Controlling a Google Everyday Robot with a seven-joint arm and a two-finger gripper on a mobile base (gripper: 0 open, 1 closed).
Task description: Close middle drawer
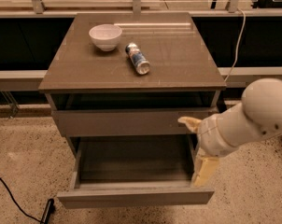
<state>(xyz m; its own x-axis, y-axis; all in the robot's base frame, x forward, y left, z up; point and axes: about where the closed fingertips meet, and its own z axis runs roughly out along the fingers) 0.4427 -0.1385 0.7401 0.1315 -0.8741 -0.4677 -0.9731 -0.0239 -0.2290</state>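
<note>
Grey-brown wide shallow middle drawer pulled well out under the taller upper front; cream two-finger claw at its right front corner, fingers apart, clamped on nothing. Likely the lining-up step: next, meet the flat front and push straight in. Finger-to-drawer contact unclear.

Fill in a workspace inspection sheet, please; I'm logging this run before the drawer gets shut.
Surface: glossy brown cabinet top.
Job's things: wide grey-brown middle drawer, pulled out.
Clutter: white round bowl; small can lying on its side.
Grippers: cream two-finger gripper, open, by the drawer's right side.
Cables: black cable on floor, left; white cable hanging, right.
Surroundings: speckled floor.
</note>
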